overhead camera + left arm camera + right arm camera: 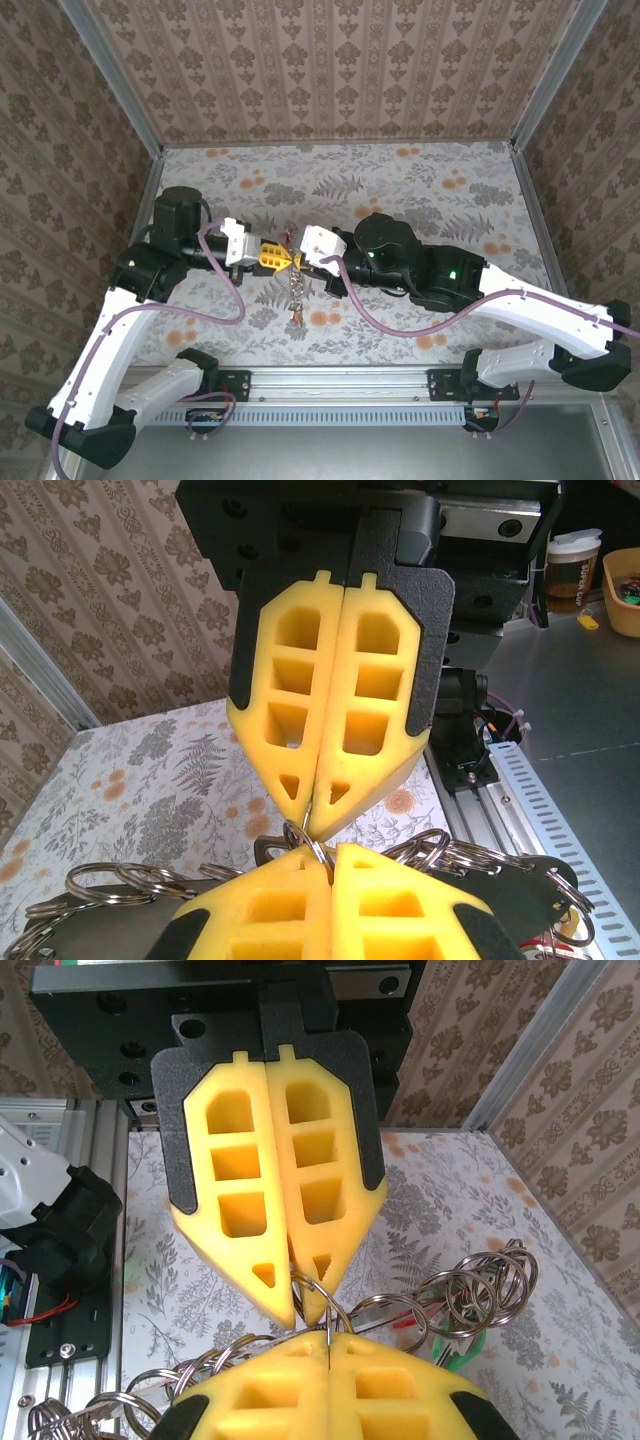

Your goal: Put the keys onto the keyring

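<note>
Top external view has the left gripper (283, 258) and the right gripper (303, 258) meeting nose to nose above the middle of the flowered table (420, 190), lifted clear of it. A bunch of keys (297, 296) and rings spreads out to both sides of the spot where the tips meet. Holding the bunch in the air looks deliberate: the loose weight spreads to the sides and leaves the wire itself free to work on. On the left wrist camera both pairs of yellow fingers (380, 872) are pressed flat together with no gap. A thin grey loop, which I take to be the keyring (300, 834), is caught right at the points of both. The right wrist camera gives the same pinch from the other side, the keyring (318, 1292) trapped between the two sets of tips, while other rings (485, 1278) and a green tag (462, 1352) fan out to the side. Two grips set so close on one wire suggest the arms mean to twist or pry the coil open so a key can slide on. I cannot tell whether any key is already threaded onto that loop. The risk I see is the thin wire slipping out of the soft pads.
</note>
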Robot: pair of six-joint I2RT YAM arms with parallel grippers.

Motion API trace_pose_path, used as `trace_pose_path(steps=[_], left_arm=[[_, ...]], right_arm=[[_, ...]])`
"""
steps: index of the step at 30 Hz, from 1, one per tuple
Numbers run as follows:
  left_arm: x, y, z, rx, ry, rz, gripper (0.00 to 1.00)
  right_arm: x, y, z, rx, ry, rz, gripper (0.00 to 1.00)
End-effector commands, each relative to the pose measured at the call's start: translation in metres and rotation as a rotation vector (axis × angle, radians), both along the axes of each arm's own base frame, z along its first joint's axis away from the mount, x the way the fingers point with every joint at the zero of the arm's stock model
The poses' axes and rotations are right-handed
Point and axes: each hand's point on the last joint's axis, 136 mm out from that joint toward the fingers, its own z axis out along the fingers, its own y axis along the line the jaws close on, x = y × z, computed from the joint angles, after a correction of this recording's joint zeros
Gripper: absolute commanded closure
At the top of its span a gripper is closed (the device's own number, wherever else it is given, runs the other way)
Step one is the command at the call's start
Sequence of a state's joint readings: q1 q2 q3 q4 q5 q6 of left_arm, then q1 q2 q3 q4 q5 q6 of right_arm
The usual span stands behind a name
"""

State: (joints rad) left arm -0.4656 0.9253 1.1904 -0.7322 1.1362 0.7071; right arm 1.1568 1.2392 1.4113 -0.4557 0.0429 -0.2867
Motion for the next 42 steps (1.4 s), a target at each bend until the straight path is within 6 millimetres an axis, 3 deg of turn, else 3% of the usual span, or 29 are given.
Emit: trace_pose_path(steps=[1,8,18,26,35,42], left_arm=[[-0.015,-0.004,0.005,-0.023,0.012,-0.080,1.00],[-0.016,-0.004,0.004,-0.020,0.011,-0.082,1.00],[-0.019,-0.003,0.009,-0.039,0.018,-0.098,1.00],[-0.017,-0.004,0.007,-0.035,0.027,-0.101,1.00],[-0.022,-0.003,0.011,-0.049,0.030,-0.119,1.00],[-0.021,-0.003,0.011,-0.049,0.028,-0.116,1.00]], right_arm=[[-0.007,0.020,0.053,0.162,-0.079,0.057,1.00],[-0.007,0.022,0.057,0.168,-0.092,0.066,1.00],[-0.003,0.017,0.044,0.119,-0.117,0.046,1.00],[-0.005,0.014,0.056,0.156,-0.142,0.059,1.00],[-0.004,0.013,0.048,0.123,-0.171,0.062,1.00],[-0.006,0.012,0.058,0.146,-0.190,0.076,1.00]])
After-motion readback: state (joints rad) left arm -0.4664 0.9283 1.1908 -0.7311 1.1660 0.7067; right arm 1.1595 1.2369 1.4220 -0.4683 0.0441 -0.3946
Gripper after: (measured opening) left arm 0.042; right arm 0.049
